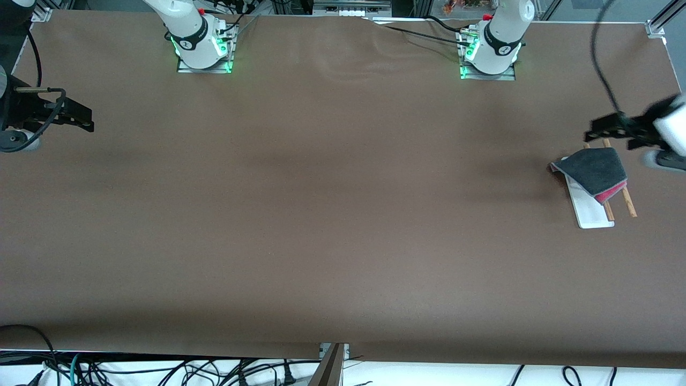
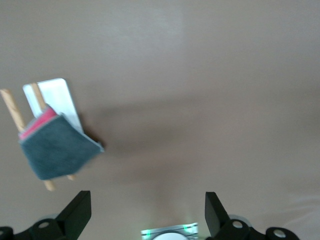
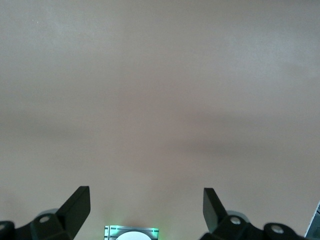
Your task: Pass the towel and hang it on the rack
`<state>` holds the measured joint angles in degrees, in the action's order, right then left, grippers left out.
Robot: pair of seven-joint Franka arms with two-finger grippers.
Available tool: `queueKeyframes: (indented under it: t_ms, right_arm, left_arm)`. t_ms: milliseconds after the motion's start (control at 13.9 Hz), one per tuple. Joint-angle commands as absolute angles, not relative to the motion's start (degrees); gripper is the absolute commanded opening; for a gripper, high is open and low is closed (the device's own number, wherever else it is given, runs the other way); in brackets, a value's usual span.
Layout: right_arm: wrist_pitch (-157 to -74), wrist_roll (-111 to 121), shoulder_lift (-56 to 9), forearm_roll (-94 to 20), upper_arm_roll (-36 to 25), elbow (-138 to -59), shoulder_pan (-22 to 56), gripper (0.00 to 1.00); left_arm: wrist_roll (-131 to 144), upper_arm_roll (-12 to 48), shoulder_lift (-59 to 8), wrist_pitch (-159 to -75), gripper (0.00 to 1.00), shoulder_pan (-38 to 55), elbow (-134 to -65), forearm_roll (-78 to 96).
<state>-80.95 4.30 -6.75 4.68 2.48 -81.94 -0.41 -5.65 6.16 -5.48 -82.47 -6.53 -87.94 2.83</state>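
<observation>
The towel (image 1: 597, 170) hangs folded over the rack's two wooden rods (image 1: 628, 202), dark grey side up with pink showing at its lower edge. The rack's white base (image 1: 592, 212) lies on the table at the left arm's end. My left gripper (image 1: 603, 131) is open and empty in the air, just off the rack's end that is farther from the front camera. The left wrist view shows the towel (image 2: 57, 147) on the rack (image 2: 55, 95), off to one side of my left gripper (image 2: 148, 210). My right gripper (image 1: 80, 118) is open and empty, waiting at the right arm's end of the table; the right wrist view shows it (image 3: 146, 207) over bare table.
The brown table cover (image 1: 332, 203) stretches between the two arms. The arm bases (image 1: 203, 51) (image 1: 490, 56) stand along the edge farthest from the front camera. Cables hang below the table's near edge (image 1: 161, 370).
</observation>
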Motion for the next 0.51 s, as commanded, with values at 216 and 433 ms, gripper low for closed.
queueKeyframes:
  t_ms: [216,433]
  right_arm:
    - [-81.7,5.0,-6.2,4.0,2.6,-82.9,-0.4,1.0]
    - [-81.6,5.0,-6.2,4.0,2.6,-82.8,-0.4,1.0]
  left_arm:
    - [-3.9,4.7,4.7,-91.3,1.0,-5.4,-103.0,1.2]
    - [-0.7,4.5,5.2,-92.2,1.0,-5.4,-103.1,-2.0]
